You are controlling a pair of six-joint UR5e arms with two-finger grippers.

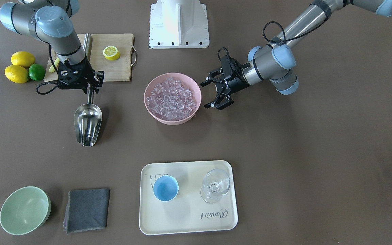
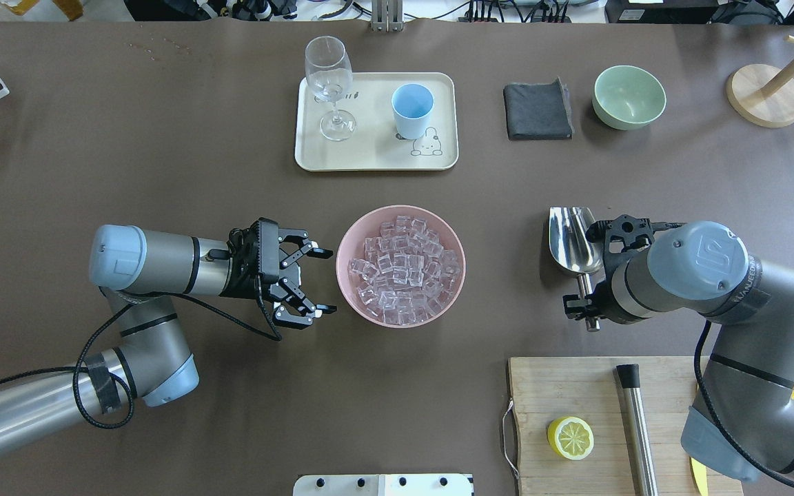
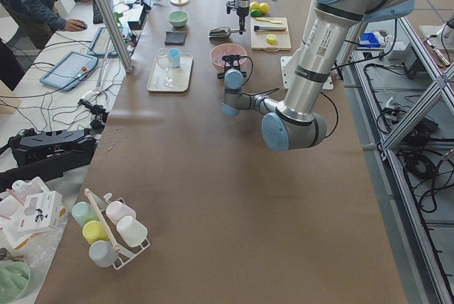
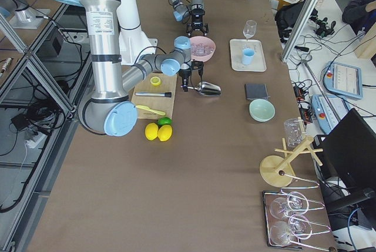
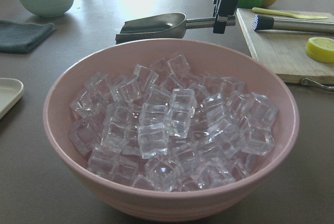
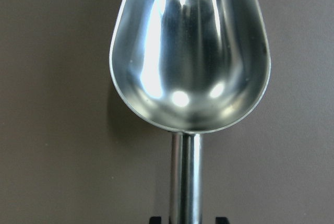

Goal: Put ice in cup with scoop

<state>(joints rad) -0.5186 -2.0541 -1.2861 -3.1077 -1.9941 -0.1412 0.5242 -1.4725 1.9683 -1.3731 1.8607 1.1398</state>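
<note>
Dozens of clear ice cubes (image 1: 170,98) heaped in pink bowl (image 1: 173,120) mid-table. Stainless scoop (image 1: 87,124) lying on brown table (image 1: 284,153) on robot's right of bowl, well apart from it, pan empty and pointing away from robot, tubular handle pointing back toward wooden cutting board (image 1: 114,71). Right gripper (image 1: 92,90) down over handle end, one fingertip each side of tube. In right wrist view, thin strip of table visible between tube and each tip, so slightly spread, not pinching. Left gripper (image 1: 205,95) spread wide, empty, tilted down just beside bowl rim on robot's left side, tips pointing at bowl, small gap to rim in overhead view. Light-blue cup (image 1: 165,188) upright on cream tray (image 1: 189,217) across table from robot, beyond bowl, well apart from both grippers and from scoop, blue inside bare. Clear wine glass (image 1: 215,185) on same tray, beside cup on robot's left. Elsewhere: lemon half (image 1: 111,52) and steel rod with black tip (image 2: 637,427) on board, two lemons (image 1: 16,74) and lime (image 1: 36,72) just beside board, pale green bowl (image 1: 24,211) and folded grey cloth (image 1: 87,210) near tray on robot's right
</note>
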